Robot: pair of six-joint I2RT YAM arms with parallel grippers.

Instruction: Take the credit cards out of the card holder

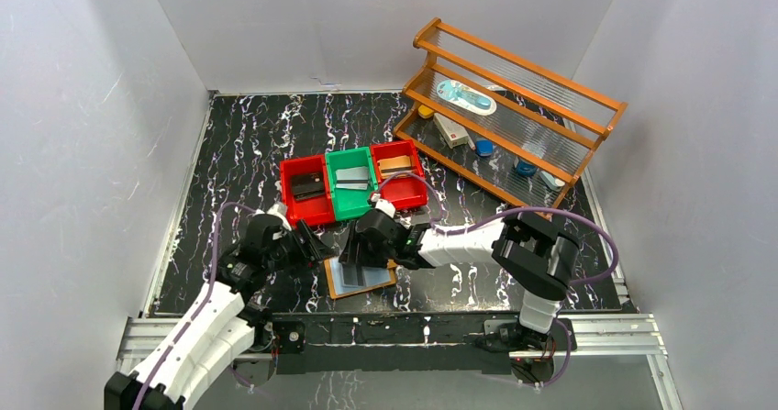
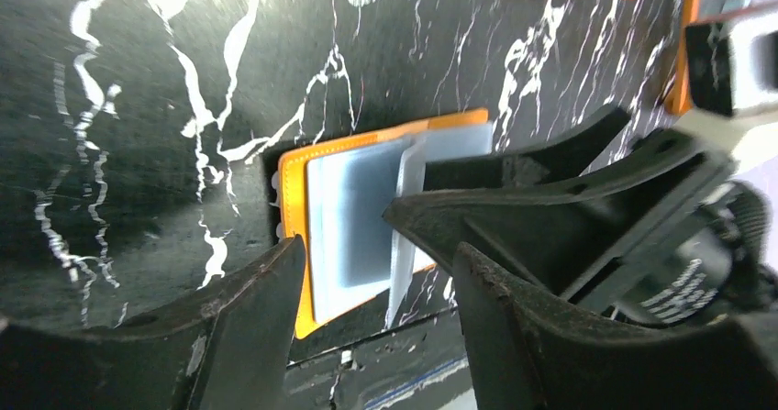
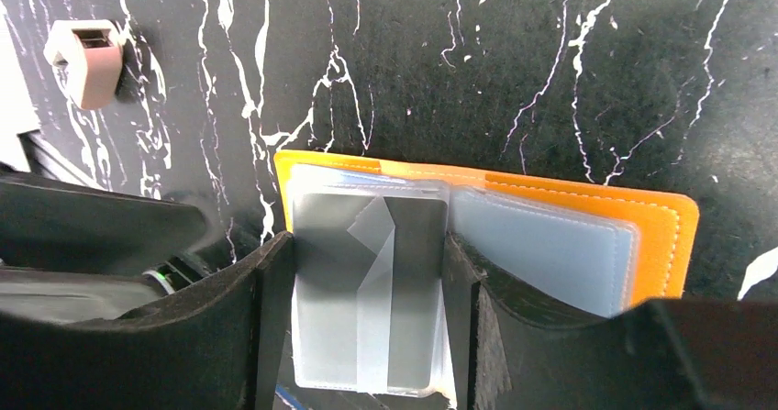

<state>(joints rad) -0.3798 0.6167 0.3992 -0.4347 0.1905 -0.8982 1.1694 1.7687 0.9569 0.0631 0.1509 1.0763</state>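
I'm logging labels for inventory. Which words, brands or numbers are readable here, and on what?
No text is readable anywhere.
Print on the right arm's black housing: blurred.
Print on the white box on the shelf: too small.
The credit card in the right pincer: no print shows.

Lit brightly and evenly from above; soft shadow just beside the card holder (image 1: 367, 280); pale sheen on its clear plastic; blurred, unfocused at dark fingers (image 2: 238, 337) before it.
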